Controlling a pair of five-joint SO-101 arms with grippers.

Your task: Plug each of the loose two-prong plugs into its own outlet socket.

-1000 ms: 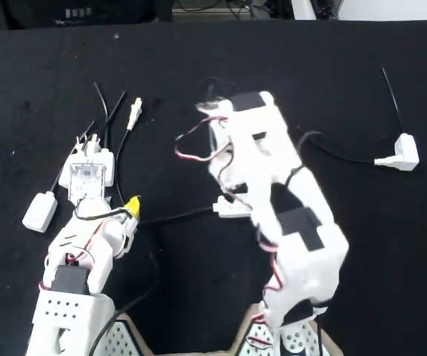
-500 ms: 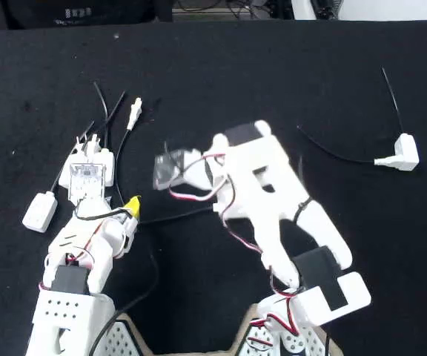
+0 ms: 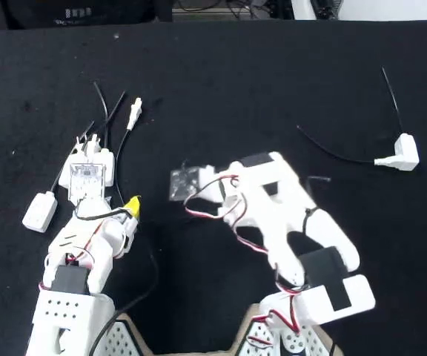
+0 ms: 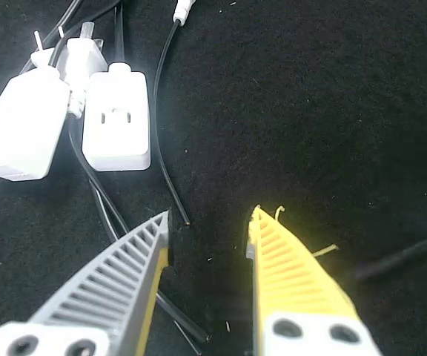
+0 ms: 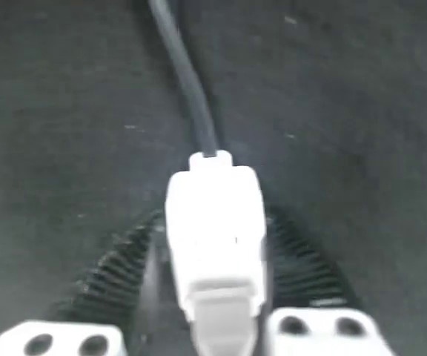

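1. High view: within the last second the right arm [image 3: 288, 222] has folded back toward its base. The right gripper [image 3: 186, 183] has turned and come down, and is now low over the table near the left arm [image 3: 87, 237], on the side facing the other arm. The left arm has not moved. 2 loose plugs lie untouched. A small plug [image 3: 134, 113] sits just beyond the left arm's tip, and an angled plug [image 3: 400, 154] lies well apart from the left arm, past the right arm.
2. Left wrist view: the left gripper [image 4: 207, 219] has its fingers [image 4: 124, 274] partly open and holds nothing. A black cord [image 4: 165, 148] lies on the dark surface [image 4: 332, 89] below them. The outlet socket [image 4: 116, 119] lies flat ahead of the left arm with its 2 slots bare, just beside a white block [image 4: 24, 126].
3. Right wrist view: the right gripper's fingers [image 5: 302, 274] are closing around a plug [image 5: 215, 215]. The plug's cord [image 5: 187, 81] runs away over the surface.
4. The move reads as a reach down to pick up 1 plug. Nothing is inserted yet. The plug's prongs are hidden, so its alignment cannot be judged.
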